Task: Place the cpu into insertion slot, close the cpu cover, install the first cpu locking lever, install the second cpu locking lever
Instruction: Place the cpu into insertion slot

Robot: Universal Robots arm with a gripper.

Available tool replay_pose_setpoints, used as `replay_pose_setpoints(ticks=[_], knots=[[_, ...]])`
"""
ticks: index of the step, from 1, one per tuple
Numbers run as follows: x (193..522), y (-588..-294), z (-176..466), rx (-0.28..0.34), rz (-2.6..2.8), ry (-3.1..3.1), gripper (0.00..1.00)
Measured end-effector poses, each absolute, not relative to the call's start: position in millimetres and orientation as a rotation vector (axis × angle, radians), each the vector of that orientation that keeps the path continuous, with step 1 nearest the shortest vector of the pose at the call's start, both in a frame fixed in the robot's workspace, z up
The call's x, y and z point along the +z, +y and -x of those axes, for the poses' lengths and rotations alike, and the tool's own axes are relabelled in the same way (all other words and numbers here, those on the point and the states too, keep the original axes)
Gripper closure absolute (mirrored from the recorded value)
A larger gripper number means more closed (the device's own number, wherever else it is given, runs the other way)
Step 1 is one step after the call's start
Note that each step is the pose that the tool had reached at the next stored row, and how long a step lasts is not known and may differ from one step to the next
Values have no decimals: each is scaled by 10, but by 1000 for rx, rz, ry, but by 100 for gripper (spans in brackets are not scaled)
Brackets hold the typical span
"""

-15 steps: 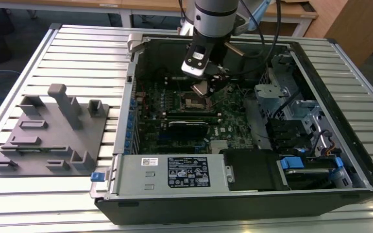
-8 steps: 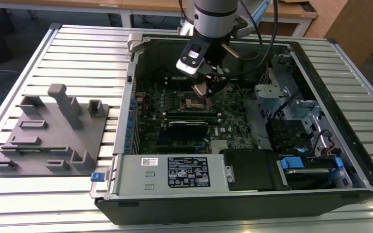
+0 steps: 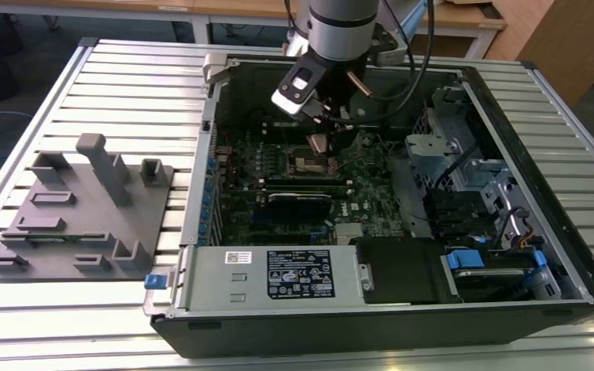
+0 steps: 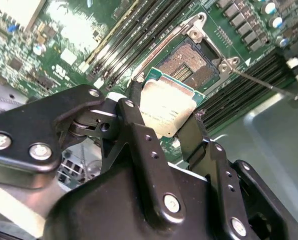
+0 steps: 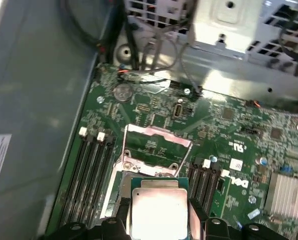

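cpu point(image 5: 156, 210) clamped in hand point(image 4: 166, 112), near open insertion slot point(image 4: 194, 62), cpu cover point(image 5: 158, 132) raised

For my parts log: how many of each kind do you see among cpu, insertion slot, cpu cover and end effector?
cpu: 1
insertion slot: 1
cpu cover: 1
end effector: 1
Total: 4

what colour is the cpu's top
Dull silver-grey; the cpu shows best in the second wrist view.
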State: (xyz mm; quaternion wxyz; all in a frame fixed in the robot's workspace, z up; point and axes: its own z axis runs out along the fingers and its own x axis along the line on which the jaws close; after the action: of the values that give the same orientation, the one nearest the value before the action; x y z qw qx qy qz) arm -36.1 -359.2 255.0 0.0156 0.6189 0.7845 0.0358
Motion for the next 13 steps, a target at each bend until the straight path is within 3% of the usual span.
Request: replay_pose_setpoints(ticks=[13], knots=[[2540, -3592, 361, 105, -2184, 2201, 46]])
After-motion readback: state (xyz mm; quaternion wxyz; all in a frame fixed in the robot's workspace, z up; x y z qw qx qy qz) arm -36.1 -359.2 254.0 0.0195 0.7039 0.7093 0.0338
